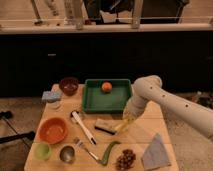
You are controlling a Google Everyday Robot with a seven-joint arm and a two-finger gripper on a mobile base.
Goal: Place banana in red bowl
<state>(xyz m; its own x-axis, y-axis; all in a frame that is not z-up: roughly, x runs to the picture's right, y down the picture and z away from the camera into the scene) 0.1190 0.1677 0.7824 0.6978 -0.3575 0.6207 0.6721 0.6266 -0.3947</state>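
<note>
**Robot gripper pinching a banana over a cluttered wooden table**

A wooden table (150, 125) is seen from above and in front, with a dark counter behind it. A white robot arm (150, 92) reaches in from the right and bends down toward the middle of the table. Its gripper (126, 119) sits just near of the green tray's right corner, its fingers pressed together on the upper end of the banana (121, 127). The banana is small and pale yellow. It slants down and to the left from the gripper, its lower end just beside a tan block (104, 125). Whether that end touches the tabletop cannot be made out.

The red bowl (53, 130), wide and shallow, sits on the left side of the table, well apart from the banana. A white-handled utensil (83, 128) lies between them.

At the far middle, the green tray (95, 102) holds a round orange fruit (106, 86). Left of the tray stand a small maroon bowl (68, 85) and a blue pad (50, 95).

Along the near edge, from left to right, are:
- a light-green cup (42, 150)
- a metal cup (67, 153)
- a fork (88, 149)
- a curved green vegetable (109, 151)
- a dark clustered fruit (125, 159)
- a grey cloth (155, 152)
</note>
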